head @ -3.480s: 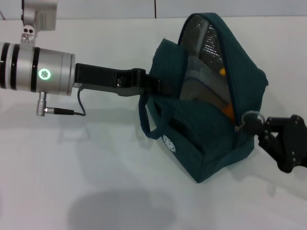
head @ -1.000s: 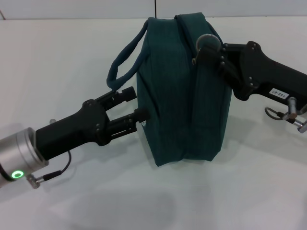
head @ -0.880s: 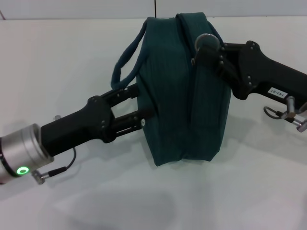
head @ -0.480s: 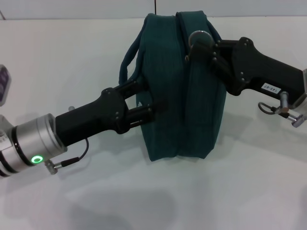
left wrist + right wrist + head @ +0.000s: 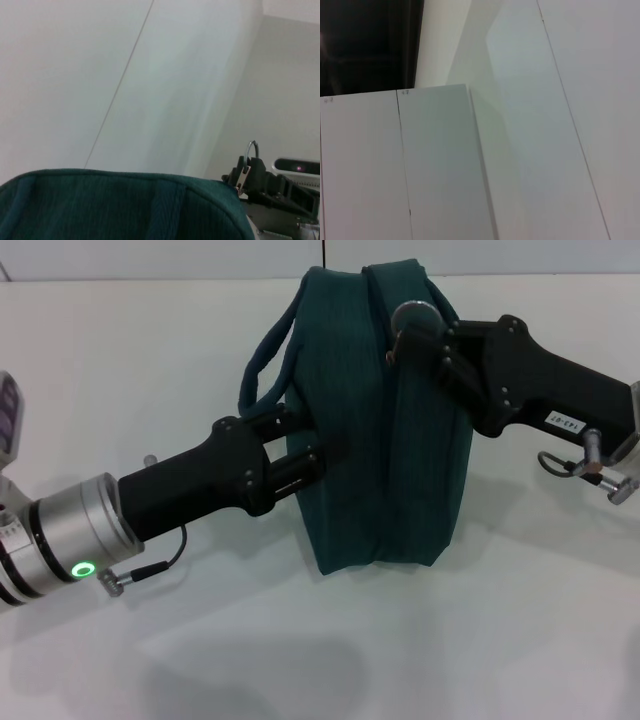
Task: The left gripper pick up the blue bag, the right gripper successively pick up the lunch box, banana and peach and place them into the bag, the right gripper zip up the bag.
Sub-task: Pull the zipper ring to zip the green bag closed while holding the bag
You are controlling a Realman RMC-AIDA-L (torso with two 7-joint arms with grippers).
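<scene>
Left gripper (image 5: 315, 455) sat partly open against the near side of the blue bag (image 5: 385, 420), which stood upright on the table (image 5: 300, 640). Soft, loaded fabric; hold by handles. Farther, right gripper (image 5: 415, 335) pinched the zipper pull (image 5: 248, 156).

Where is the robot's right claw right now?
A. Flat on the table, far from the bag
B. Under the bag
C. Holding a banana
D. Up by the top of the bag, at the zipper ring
D. In the head view the right gripper sits at the top of the closed blue bag, at the ring zipper pull; no banana shows.
</scene>
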